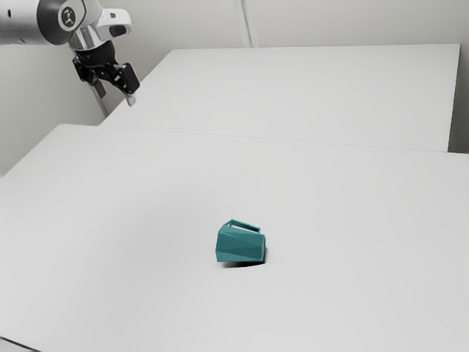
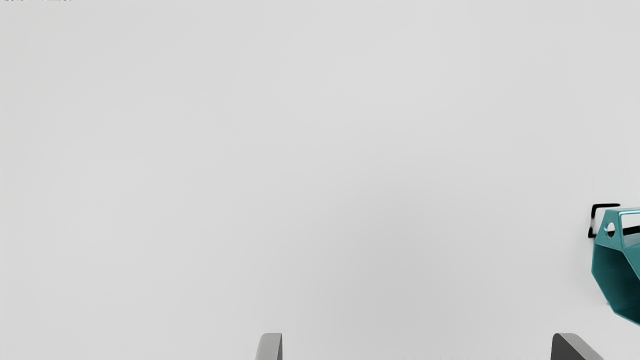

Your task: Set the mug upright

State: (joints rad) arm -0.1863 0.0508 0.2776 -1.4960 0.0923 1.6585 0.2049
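In the exterior view, from left to right: the robot arm is extended inward from the upper left, and at its end the black gripper is held raised, well apart from the mug. Its two fingers are spread wide, as is seen in the wrist view, with nothing clamped between them. Below the gripper in the exterior view, the far left corner of the white table is seen; the table's far edge is extended from there toward the exterior view's right. The teal mug is laid on its side on the table, well in from the far left corner and the far edge. Its handle is directed toward the far edge, and a dark shadow is cast beneath the body. Beyond the far edge, a second white surface is seen before a pale wall. In the wrist view, the mug is partly cut off, placed outside the gap between the fingers, with its hollow interior exposed.
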